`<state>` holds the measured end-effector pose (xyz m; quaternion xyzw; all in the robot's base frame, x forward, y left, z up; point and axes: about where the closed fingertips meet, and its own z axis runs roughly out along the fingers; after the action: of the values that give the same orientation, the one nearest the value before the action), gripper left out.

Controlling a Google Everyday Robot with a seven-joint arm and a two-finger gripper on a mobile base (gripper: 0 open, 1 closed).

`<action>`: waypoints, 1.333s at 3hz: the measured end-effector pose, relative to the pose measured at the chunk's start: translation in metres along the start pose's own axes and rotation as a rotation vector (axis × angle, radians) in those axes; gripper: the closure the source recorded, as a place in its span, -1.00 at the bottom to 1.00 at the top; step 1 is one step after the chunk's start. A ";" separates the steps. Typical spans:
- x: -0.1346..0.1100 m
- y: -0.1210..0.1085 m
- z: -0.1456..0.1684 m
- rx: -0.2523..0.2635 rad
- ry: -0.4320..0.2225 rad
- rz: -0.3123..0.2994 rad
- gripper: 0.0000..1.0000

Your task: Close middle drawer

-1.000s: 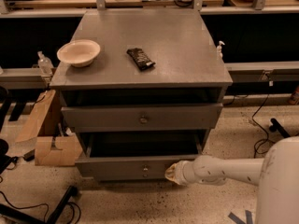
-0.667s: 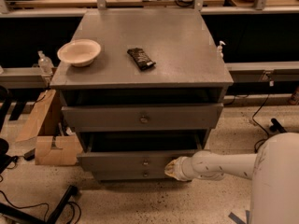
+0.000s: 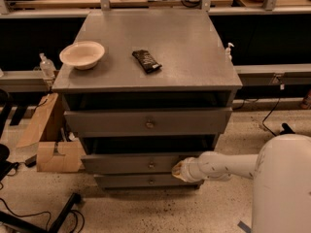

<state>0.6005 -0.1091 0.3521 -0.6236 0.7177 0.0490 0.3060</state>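
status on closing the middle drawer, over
Gripper low, at grey flat front of middle drawer, right of its small round knob. Drawer partly out. No obstruction seen.

Hand (image 3: 179, 171) at middle drawer (image 3: 121, 163) front, right of knob (image 3: 151, 165); bowl (image 3: 81, 54) left of packet (image 3: 146, 61) on cabinet top (image 3: 194, 47).

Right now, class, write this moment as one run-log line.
task: close middle drawer | gripper: at drawer front, right of knob | drawer: partly open | status: unfinished
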 end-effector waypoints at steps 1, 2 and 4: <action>-0.001 -0.017 0.007 0.010 0.010 -0.001 1.00; 0.000 -0.017 0.006 0.011 0.011 -0.001 1.00; -0.001 -0.028 0.012 0.018 0.015 -0.004 1.00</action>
<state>0.6308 -0.1090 0.3521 -0.6225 0.7193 0.0374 0.3061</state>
